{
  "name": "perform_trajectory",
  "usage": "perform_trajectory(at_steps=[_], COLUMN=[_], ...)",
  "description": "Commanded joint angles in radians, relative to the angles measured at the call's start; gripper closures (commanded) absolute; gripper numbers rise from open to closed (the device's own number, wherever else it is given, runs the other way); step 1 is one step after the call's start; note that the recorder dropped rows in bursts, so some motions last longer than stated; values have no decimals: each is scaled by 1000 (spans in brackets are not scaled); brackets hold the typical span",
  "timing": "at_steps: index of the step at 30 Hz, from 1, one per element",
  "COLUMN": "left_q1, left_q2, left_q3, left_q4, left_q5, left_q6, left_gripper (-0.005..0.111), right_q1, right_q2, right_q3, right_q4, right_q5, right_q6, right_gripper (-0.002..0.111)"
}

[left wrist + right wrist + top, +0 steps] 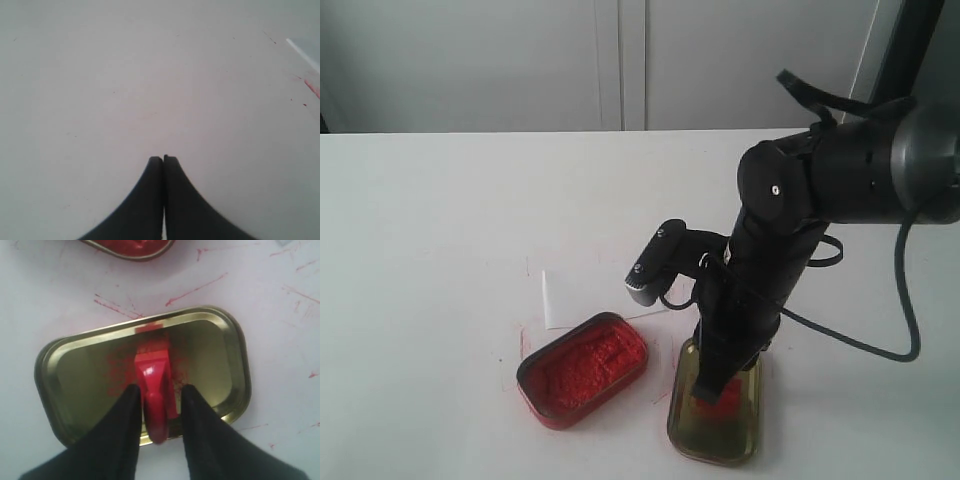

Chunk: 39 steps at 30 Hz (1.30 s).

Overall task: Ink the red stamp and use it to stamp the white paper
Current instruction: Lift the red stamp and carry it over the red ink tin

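The red stamp (154,375) stands in the gold tin lid (235,355), its knob toward the camera, with red smudges around it. My right gripper (162,388) is open and straddles the stamp; one finger is against the knob and a narrow gap shows on the other side. In the exterior view the right gripper (720,385) reaches down into the lid (715,440), and only a bit of the stamp (728,398) shows. The white paper (570,298) lies behind the tin. My left gripper (163,159) is shut on nothing above bare table.
The open tin of red ink (582,368) sits left of the lid, partly over the paper's front edge; its rim (131,254) also shows in the right wrist view. Red ink streaks (197,289) mark the table around both. The left arm is out of the exterior view.
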Motion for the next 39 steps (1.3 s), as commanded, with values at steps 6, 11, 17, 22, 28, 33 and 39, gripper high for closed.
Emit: perform_trajectory(at_steps=[6, 11, 17, 22, 28, 33, 39], left_q1=[0, 0, 0, 0, 0, 0, 0], left_q2=[-4, -4, -4, -4, -4, -4, -4], left_q3=[6, 6, 6, 6, 6, 6, 6], left_q4=[-5, -5, -5, -5, -5, -5, -5], left_q5=[-3, -3, -3, -3, -3, -3, -3], left_q6=[-9, -9, -9, -9, -9, -9, -9], left_gripper=[107, 107, 107, 107, 107, 107, 107], right_q1=[4, 4, 4, 4, 4, 4, 4], right_q2=[48, 68, 68, 68, 54, 24, -6], right_q3=[-6, -6, -6, -6, -18, -52, -110], right_q4=[-6, -6, -6, -6, -6, -6, 4], right_q5=[-28, -23, -22, -22, -3, 37, 69], right_q6=[-11, -9, -9, -9, -9, 23, 66], right_gripper=[81, 81, 89, 108, 108, 108, 108])
